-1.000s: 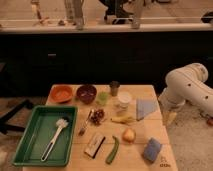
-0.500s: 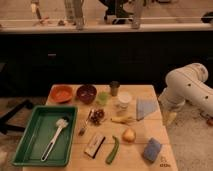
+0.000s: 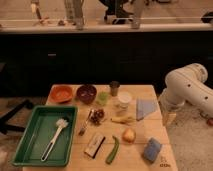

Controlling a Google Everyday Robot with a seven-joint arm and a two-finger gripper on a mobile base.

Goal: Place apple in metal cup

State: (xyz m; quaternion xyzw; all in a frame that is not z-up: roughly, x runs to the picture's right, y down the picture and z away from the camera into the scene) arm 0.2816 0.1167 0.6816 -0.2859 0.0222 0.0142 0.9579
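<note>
Gripper (image 3: 170, 118) hangs beside the table's (image 3: 134, 156) right edge; open or closed, cannot tell. Apple (image 3: 129, 135) near, ungrasped. Metal cup (image 3: 114, 88) far, upright, ready to receive.

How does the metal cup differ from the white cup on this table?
The metal cup is dark grey and narrow; the white cup is pale and wider. The metal cup stands at the far edge, the white cup nearer the apple. Both stand upright. The gripper hangs beside the table, at its right edge.
</note>
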